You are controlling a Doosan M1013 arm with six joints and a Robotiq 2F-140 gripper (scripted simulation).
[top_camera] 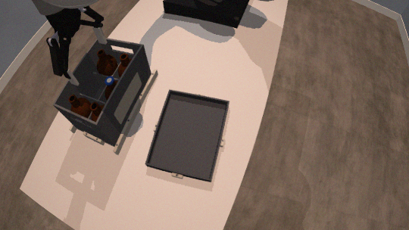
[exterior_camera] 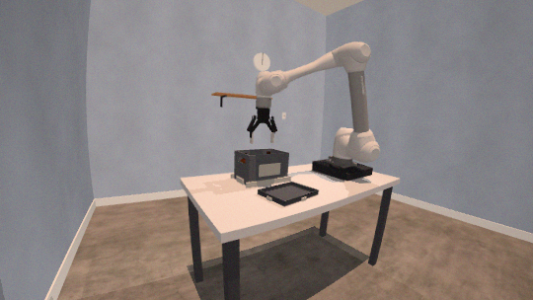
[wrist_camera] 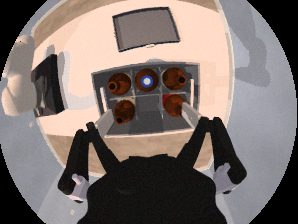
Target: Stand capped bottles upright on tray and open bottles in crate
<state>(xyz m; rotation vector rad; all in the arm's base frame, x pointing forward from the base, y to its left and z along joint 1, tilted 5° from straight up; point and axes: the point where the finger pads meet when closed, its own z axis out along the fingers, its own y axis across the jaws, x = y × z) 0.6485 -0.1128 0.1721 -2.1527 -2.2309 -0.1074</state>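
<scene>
A dark grey crate (top_camera: 102, 92) stands at the left of the table and holds several brown bottles. One bottle has a blue cap (top_camera: 109, 80) and stands in the middle compartment on the tray's side. The others, such as one at the far end (top_camera: 106, 62) and one at the near end (top_camera: 79, 106), are open. The crate also shows in the wrist view (wrist_camera: 147, 92), with the capped bottle (wrist_camera: 147, 80) in the far middle compartment. The dark tray (top_camera: 188, 134) lies empty to the right of the crate. My gripper (exterior_camera: 262, 139) is open and empty, hanging well above the crate.
The arm's dark base plate (top_camera: 206, 11) sits at the far end of the table. A wooden wall shelf (exterior_camera: 236, 96) hangs behind the gripper. The table's edge runs close to the crate's left side.
</scene>
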